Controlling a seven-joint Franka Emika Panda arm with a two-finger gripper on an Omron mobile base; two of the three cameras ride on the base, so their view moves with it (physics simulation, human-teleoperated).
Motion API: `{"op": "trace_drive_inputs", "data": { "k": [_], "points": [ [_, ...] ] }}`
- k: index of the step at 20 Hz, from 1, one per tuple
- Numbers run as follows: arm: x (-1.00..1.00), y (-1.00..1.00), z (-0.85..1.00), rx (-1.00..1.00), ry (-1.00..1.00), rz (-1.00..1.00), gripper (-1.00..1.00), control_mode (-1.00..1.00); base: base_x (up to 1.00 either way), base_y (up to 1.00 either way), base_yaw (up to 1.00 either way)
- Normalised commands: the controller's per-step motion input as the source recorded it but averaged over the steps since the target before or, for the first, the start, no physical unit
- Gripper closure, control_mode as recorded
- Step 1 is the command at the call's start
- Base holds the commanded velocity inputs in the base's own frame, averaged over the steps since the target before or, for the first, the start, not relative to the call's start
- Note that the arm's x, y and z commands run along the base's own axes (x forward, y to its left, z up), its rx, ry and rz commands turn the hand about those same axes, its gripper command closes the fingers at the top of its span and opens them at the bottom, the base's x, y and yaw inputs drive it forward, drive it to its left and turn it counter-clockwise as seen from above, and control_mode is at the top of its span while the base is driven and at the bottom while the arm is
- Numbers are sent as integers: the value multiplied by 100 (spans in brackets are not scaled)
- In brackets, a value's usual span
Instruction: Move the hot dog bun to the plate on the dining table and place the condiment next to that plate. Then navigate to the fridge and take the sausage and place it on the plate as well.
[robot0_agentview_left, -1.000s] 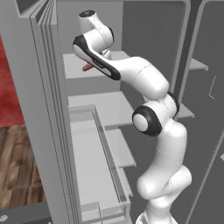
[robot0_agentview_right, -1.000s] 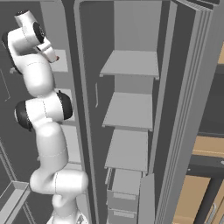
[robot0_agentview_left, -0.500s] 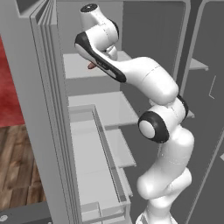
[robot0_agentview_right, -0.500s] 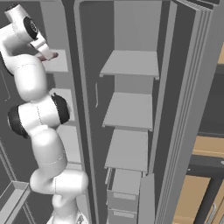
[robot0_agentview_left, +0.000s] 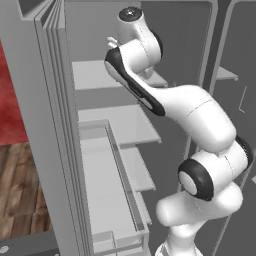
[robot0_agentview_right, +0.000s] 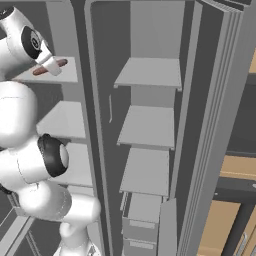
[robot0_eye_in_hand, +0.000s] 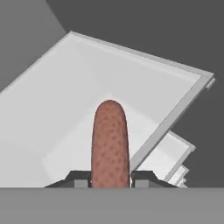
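Note:
The reddish-brown sausage (robot0_eye_in_hand: 110, 140) sticks out between my two dark fingertips (robot0_eye_in_hand: 78, 178), and my gripper (robot0_eye_in_hand: 110, 179) is shut on it. It hangs just over a pale grey upper shelf (robot0_eye_in_hand: 65, 87) of the open fridge (robot0_agentview_right: 210, 125). From the right base view, the sausage (robot0_agentview_right: 56, 65) lies level at the hand, in front of that upper shelf (robot0_agentview_right: 69, 76) in the left compartment. In the left base view my arm's upper links hide the hand. The hot dog bun, plate, dining table and condiment are out of view.
Both fridge doors stand open. The left door (robot0_agentview_left: 55, 125) with its bins (robot0_agentview_left: 107, 200) is close on my left. The right compartment holds stacked grey shelves (robot0_agentview_right: 150, 72) and a drawer (robot0_agentview_right: 142, 215). Wood floor (robot0_agentview_left: 17, 190) lies to the left.
My arm's elbow has swung right and down while the hand stayed by the upper shelf. The fingers closed slightly tighter on the sausage.

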Motion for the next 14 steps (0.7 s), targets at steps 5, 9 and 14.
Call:
{"op": "trace_drive_inputs", "data": {
  "k": [5,9,14],
  "points": [
    [-100,-39,-4,11,-32,7,100,-100,0,0,0],
    [-100,-35,4,7,-24,6,100,-100,0,0,0],
    [-100,-25,40,5,-16,3,100,-100,0,0,0]
  ]
}}
